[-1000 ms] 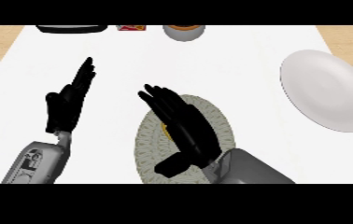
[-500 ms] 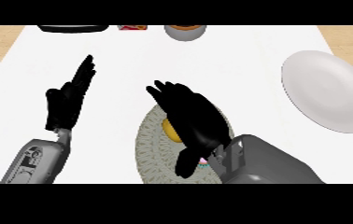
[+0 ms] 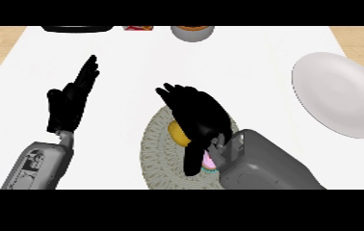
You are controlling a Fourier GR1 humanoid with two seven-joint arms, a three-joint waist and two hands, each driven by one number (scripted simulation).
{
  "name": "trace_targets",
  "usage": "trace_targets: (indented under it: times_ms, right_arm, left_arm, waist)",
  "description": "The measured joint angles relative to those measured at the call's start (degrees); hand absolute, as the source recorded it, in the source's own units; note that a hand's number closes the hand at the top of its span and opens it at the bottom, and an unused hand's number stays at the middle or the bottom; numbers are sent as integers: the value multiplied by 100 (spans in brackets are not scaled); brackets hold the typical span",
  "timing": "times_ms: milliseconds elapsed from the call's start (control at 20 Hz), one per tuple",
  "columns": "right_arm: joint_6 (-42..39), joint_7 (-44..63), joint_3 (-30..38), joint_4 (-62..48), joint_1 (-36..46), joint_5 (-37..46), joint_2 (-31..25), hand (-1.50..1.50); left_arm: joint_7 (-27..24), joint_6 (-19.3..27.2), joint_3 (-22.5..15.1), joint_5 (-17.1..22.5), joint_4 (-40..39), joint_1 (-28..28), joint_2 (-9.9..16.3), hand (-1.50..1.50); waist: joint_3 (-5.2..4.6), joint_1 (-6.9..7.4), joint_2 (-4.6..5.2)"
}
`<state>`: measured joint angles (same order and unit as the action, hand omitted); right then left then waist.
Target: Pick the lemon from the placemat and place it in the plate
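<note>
Lemon [image 3: 177, 133] under right hand [image 3: 199, 117]

The right hand [image 3: 199, 121] now sits lower over the placemat [image 3: 160, 153] than a second ago, and its fingers bend down more over the lemon [image 3: 177, 133]. Its grey forearm [image 3: 266, 165] comes further into view.

Counter [image 3: 235, 57]: white; it fills your view.
Dark tray [image 3: 77, 28]: 11 o'clock edge.
Red item [image 3: 138, 28]: just beside it.
Grey bowl [image 3: 192, 32]: 12 o'clock.
</note>
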<state>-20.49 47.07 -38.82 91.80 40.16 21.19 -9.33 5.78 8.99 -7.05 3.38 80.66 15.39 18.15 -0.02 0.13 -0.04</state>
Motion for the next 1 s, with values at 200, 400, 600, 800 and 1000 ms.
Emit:
trace_targets:
  times_ms: [200,400,600,800,1000]
  right_arm:
    - [-208,-134,58,-556,35,281,279,-150]
    - [-340,-265,-31,-917,-122,649,467,-150]
    - [-405,-635,50,-1413,-205,963,621,-150]
    - [-250,-997,48,-1883,-341,1294,777,-150]
    - [-236,-1262,192,-2224,-421,1580,865,-150]
  left_arm:
    - [11,-48,14,-101,78,-76,-79,0]
    - [63,-110,78,-168,198,-139,-114,0]
    - [-55,-130,179,-269,-73,15,-246,0]
    - [-175,-251,292,-288,-147,-35,-296,0]
    - [-72,-291,344,-398,-145,41,-393,0]
  waist:
    - [1,15,4]
    - [2,14,3]
    - [1,6,9]
    - [2,11,10]
    - [2,8,7]
